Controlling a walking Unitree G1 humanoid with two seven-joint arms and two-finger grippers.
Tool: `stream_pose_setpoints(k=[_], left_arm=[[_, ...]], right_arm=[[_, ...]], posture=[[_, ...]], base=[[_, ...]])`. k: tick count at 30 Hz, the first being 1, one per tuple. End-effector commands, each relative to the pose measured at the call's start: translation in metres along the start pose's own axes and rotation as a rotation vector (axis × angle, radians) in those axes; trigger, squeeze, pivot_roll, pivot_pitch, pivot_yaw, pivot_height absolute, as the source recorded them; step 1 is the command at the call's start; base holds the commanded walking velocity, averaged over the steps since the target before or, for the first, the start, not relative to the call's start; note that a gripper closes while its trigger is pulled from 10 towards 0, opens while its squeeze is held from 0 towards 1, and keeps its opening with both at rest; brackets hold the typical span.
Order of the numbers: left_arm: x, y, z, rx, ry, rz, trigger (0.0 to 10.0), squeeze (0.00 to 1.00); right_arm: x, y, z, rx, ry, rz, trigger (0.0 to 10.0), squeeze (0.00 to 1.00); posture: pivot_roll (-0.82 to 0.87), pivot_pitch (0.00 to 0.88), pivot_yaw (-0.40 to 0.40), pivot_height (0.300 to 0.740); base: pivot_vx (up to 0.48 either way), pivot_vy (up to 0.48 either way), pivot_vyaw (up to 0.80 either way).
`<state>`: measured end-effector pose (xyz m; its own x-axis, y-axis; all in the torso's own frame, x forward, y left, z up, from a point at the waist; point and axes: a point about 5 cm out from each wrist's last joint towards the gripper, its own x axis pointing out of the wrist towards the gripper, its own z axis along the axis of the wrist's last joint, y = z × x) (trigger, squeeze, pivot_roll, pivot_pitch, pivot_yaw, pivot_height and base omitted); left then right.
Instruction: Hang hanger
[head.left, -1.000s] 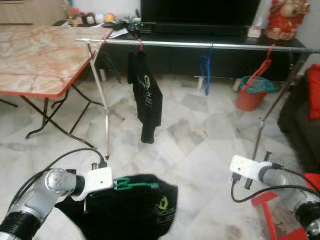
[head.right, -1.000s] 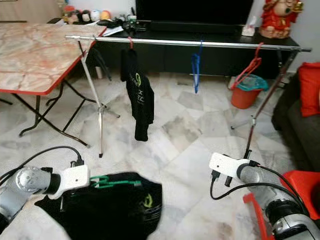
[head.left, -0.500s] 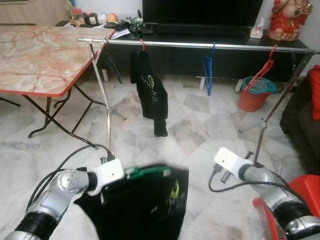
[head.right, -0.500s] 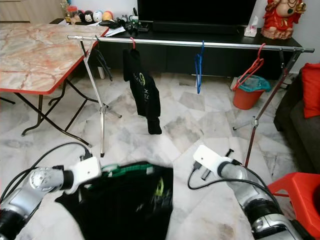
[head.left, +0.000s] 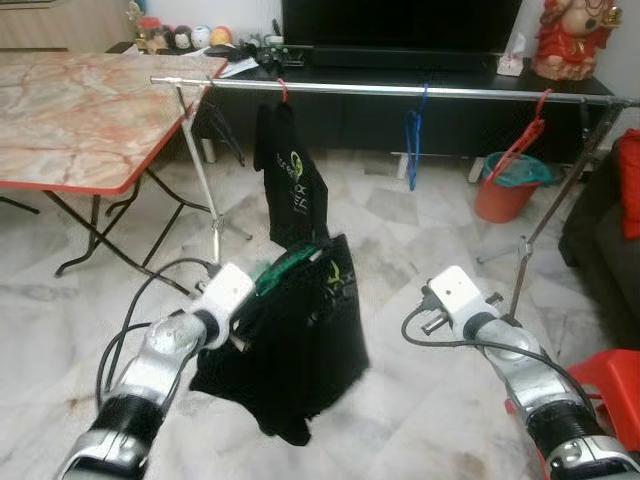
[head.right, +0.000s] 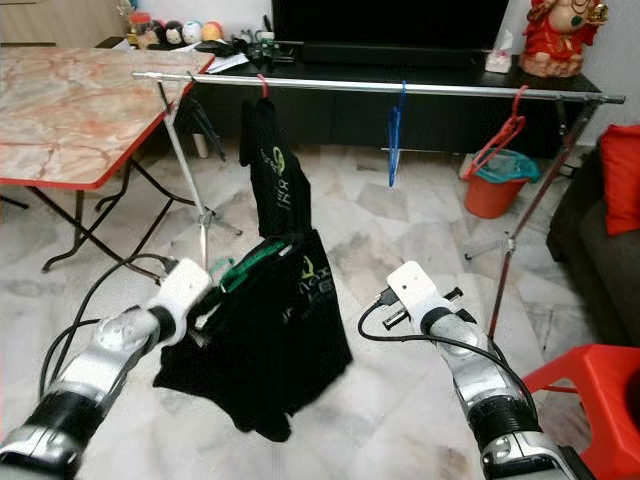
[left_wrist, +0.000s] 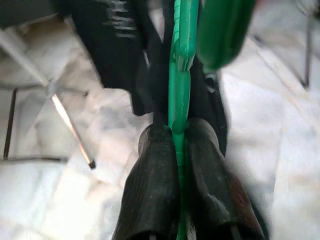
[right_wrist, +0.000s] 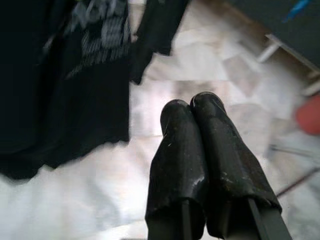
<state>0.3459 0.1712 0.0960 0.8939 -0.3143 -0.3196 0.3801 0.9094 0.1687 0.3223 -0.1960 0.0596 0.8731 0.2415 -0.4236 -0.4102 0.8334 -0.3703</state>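
Note:
My left gripper (left_wrist: 177, 132) is shut on a green hanger (head.left: 290, 266) that carries a black shirt (head.left: 300, 350). The shirt hangs free above the floor, just in front of and below the silver rail (head.left: 400, 90). On that rail a second black shirt (head.left: 285, 165) hangs from a red hook, with a blue hanger (head.left: 412, 140) and a red hanger (head.left: 527, 135) further right. My right gripper (right_wrist: 192, 102) is shut and empty, held low to the right of the carried shirt.
A marble-topped folding table (head.left: 80, 120) stands at the left, close to the rail's left stand (head.left: 212, 230). An orange bucket (head.left: 500, 195) sits behind the rail's right end. A red stool (head.left: 610, 380) and a dark sofa (head.left: 605, 240) are at the right.
My left arm has carried the hanger and shirt forward towards the rail. My right arm has come inwards and upwards.

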Motion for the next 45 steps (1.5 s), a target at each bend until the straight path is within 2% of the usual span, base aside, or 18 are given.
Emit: stream_pose_setpoints(k=[1, 3, 7, 8, 11, 19, 22, 24, 31, 32, 33, 34, 35, 36, 37, 40, 41, 45], left_arm=[[0.002, 0.008, 0.010, -0.068, -0.024, 0.053, 10.0, 0.00], [0.003, 0.004, 0.011, -0.081, -0.023, 0.030, 10.0, 0.00], [0.003, -0.026, 0.021, 0.105, -0.088, -0.205, 10.0, 0.00], [0.003, -0.026, 0.021, 0.105, -0.088, -0.205, 10.0, 0.00], [-0.002, -0.041, 0.019, 0.233, -0.083, -0.360, 10.0, 0.00], [-0.008, -0.046, 0.015, 0.308, -0.068, -0.471, 10.0, 0.00], [-0.011, -0.049, 0.014, 0.361, -0.061, -0.526, 10.0, 0.00], [-0.014, -0.049, 0.014, 0.430, -0.050, -0.559, 10.0, 0.00], [-0.020, -0.050, 0.011, 0.526, -0.023, -0.630, 10.0, 0.00], [-0.021, -0.050, 0.011, 0.534, -0.021, -0.645, 10.0, 0.00], [-0.021, -0.050, 0.011, 0.537, -0.020, -0.654, 10.0, 0.00], [-0.024, -0.051, 0.012, 0.550, -0.023, -0.682, 10.0, 0.00], [-0.024, -0.052, 0.013, 0.554, -0.025, -0.688, 10.0, 0.00], [-0.025, -0.052, 0.013, 0.557, -0.026, -0.693, 10.0, 0.00], [-0.025, -0.052, 0.014, 0.566, -0.029, -0.695, 10.0, 0.00], [-0.025, -0.052, 0.021, 0.611, -0.047, -0.696, 10.0, 0.00], [-0.025, -0.053, 0.024, 0.617, -0.054, -0.707, 10.0, 0.00], [-0.027, -0.058, 0.033, 0.642, -0.076, -0.748, 10.0, 0.00]], right_arm=[[-0.001, 0.001, 0.000, 0.021, 0.002, 0.011, 10.0, 0.00], [0.000, 0.003, 0.002, 0.035, -0.007, 0.015, 10.0, 0.00], [0.001, 0.006, 0.018, 0.085, -0.106, 0.051, 10.0, 0.00], [0.001, 0.006, 0.018, 0.085, -0.106, 0.051, 10.0, 0.00], [-0.004, 0.010, 0.034, 0.051, -0.201, 0.175, 10.0, 0.00], [-0.014, 0.009, 0.056, 0.020, -0.313, 0.356, 10.0, 0.00], [-0.021, 0.011, 0.065, 0.026, -0.364, 0.491, 10.0, 0.00], [-0.026, 0.013, 0.065, -0.010, -0.350, 0.614, 10.0, 0.00], [-0.031, 0.010, 0.063, -0.028, -0.330, 0.745, 10.0, 0.00], [-0.033, 0.011, 0.063, -0.031, -0.329, 0.780, 10.0, 0.14], [-0.034, 0.012, 0.063, -0.034, -0.327, 0.802, 10.0, 0.14], [-0.036, 0.014, 0.062, -0.051, -0.319, 0.857, 10.0, 0.30], [-0.036, 0.015, 0.061, -0.049, -0.315, 0.867, 10.0, 0.85], [-0.037, 0.015, 0.061, -0.046, -0.313, 0.875, 10.0, 0.85], [-0.037, 0.015, 0.061, -0.048, -0.313, 0.882, 10.0, 1.00], [-0.036, 0.017, 0.062, -0.106, -0.305, 0.912, 10.0, 1.00], [-0.036, 0.019, 0.062, -0.125, -0.304, 0.919, 10.0, 0.00], [-0.034, 0.024, 0.061, -0.168, -0.298, 0.941, 10.0, 0.00]], posture=[[-0.11, 0.000, 0.014, 0.740], [-0.12, 0.000, 0.017, 0.740], [-0.12, 0.000, 0.019, 0.740], [-0.12, 0.000, 0.019, 0.740], [-0.11, 0.000, 0.018, 0.740], [-0.12, 0.000, 0.014, 0.740], [-0.12, 0.000, 0.013, 0.740], [-0.11, 0.000, 0.004, 0.740], [-0.11, 0.000, 0.001, 0.740], [-0.11, 0.000, 0.001, 0.740], [-0.11, 0.000, -0.001, 0.740], [-0.11, 0.000, -0.004, 0.740], [-0.11, 0.000, -0.005, 0.740], [-0.11, 0.000, -0.005, 0.740], [-0.11, 0.000, -0.008, 0.740], [-0.11, 0.000, -0.011, 0.740], [-0.10, 0.000, -0.012, 0.740], [-0.10, 0.000, -0.015, 0.740]], base=[[0.000, 0.000, 0.00], [0.000, 0.000, 0.00], [0.000, 0.000, 0.00], [0.000, 0.000, 0.00], [0.000, 0.000, 0.00], [0.000, 0.000, 0.00], [0.000, 0.000, 0.00], [0.000, 0.000, 0.00], [0.000, 0.000, 0.00], [0.000, 0.000, 0.00], [0.000, 0.000, 0.00], [0.000, 0.000, 0.00], [0.000, 0.000, 0.00], [0.000, 0.000, 0.00], [0.000, 0.000, 0.00], [0.000, 0.000, 0.00], [0.000, 0.000, 0.00], [0.000, 0.000, 0.00]])
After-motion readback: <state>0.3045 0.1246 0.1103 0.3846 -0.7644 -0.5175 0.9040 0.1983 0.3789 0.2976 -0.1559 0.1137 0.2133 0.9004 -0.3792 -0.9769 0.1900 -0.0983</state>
